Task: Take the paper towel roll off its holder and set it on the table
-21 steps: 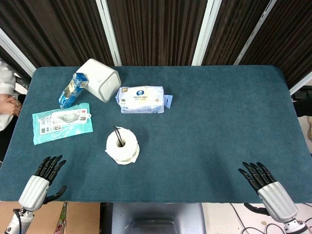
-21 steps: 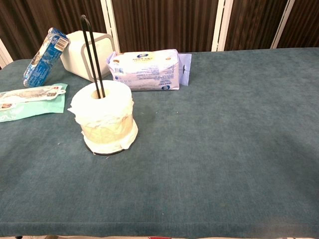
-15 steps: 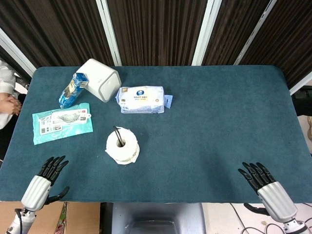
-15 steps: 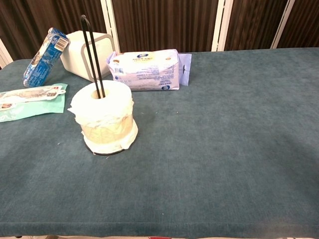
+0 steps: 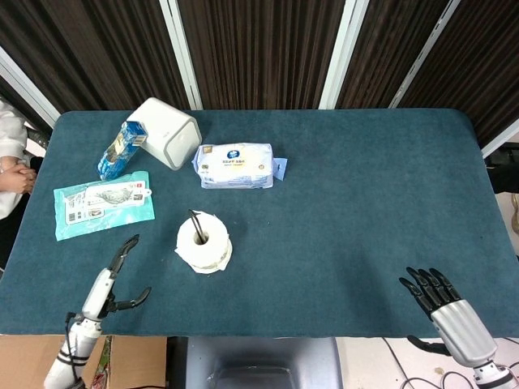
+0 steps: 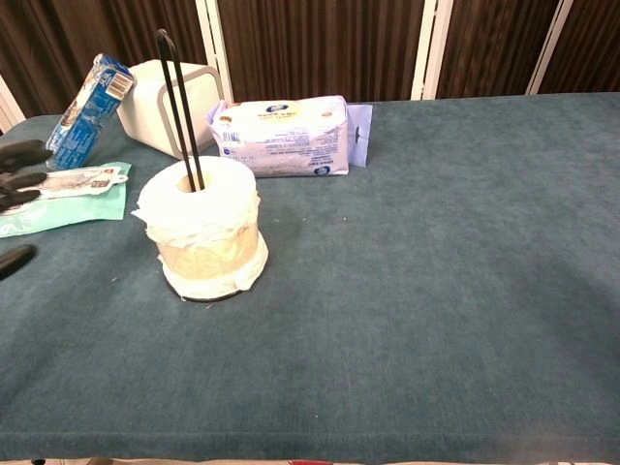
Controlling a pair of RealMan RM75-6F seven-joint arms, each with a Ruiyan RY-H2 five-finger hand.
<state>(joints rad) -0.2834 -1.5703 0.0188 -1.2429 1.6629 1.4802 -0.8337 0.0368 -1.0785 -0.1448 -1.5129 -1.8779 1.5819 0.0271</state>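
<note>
A rectangular table covered in dark teal felt-like cloth (image 5: 365, 203) fills both views, backed by dark brown vertically ribbed wall panels (image 5: 259, 49) split by slanted white posts (image 5: 182, 53). At the far left edge of the head view a seated person in white (image 5: 10, 162) is partly visible.

There is one white paper towel roll (image 6: 201, 231), somewhat ragged at its outer wraps, standing upright on one black wire holder (image 6: 179, 107) whose thin loop rises through the roll's core. It sits ahead and to the right of the left hand (image 5: 109, 279), near it but apart from it, and well away to the left of the right hand (image 5: 442, 304).

Beyond the roll lie four other things, one of each: a white-and-blue soft pack of wipes (image 5: 237, 165); a white rounded-cube plastic container (image 5: 166, 132) tipped onto its side, its contents not visible; a blue printed packet (image 5: 119, 149) leaning against that container; and a flat light-green plastic pouch (image 5: 103, 203) just ahead of the left hand.

The left hand is over the near left part of the table, turned edge-on, fingers stretched forward and thumb out, holding nothing; in the chest view only its dark fingertips (image 6: 21, 155) show at the left border. The right hand hovers at the near right edge, palm down, fingers spread and empty.
</note>
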